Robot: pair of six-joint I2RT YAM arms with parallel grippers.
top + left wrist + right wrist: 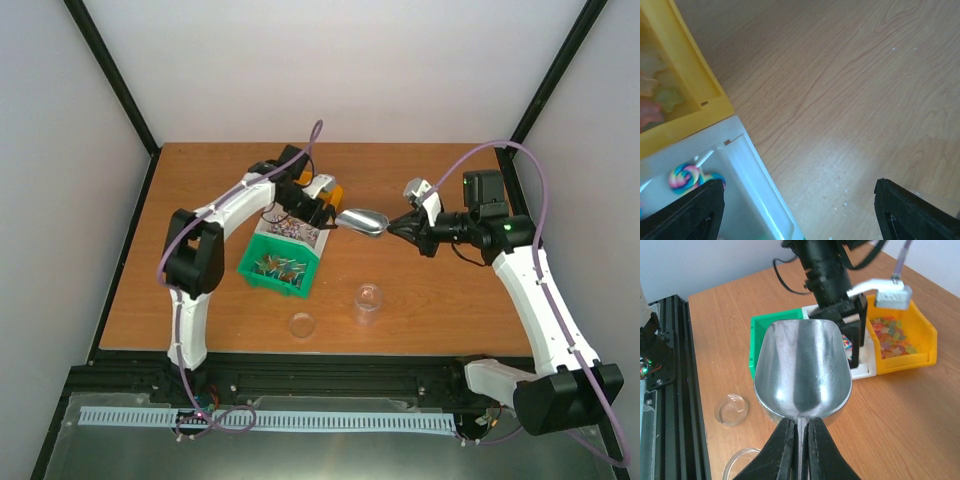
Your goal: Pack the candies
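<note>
The candies point(278, 265), tiny and mostly silver-wrapped, lie in the green bin point(255, 270). In the right wrist view the scoop hides the inside of the green bin point(760, 330). My right gripper point(400, 226) point(800, 440) is shut on the handle of a silver metal scoop point(362, 221) point(802, 370), whose bowl is empty and hangs just right of the bins. My left gripper point(322, 213) point(800, 215) is open and straddles the right wall of the white bin point(757, 192). One finger is over that bin, the other over the bare table.
A row of bins runs green, white point(312, 243), then yellow point(336, 190) point(687, 75). Swirl lollipops point(682, 177) lie in the white one, gummy stars point(892, 335) in the yellow. A small clear jar point(368, 303) and its lid point(301, 324) point(731, 409) sit toward the front.
</note>
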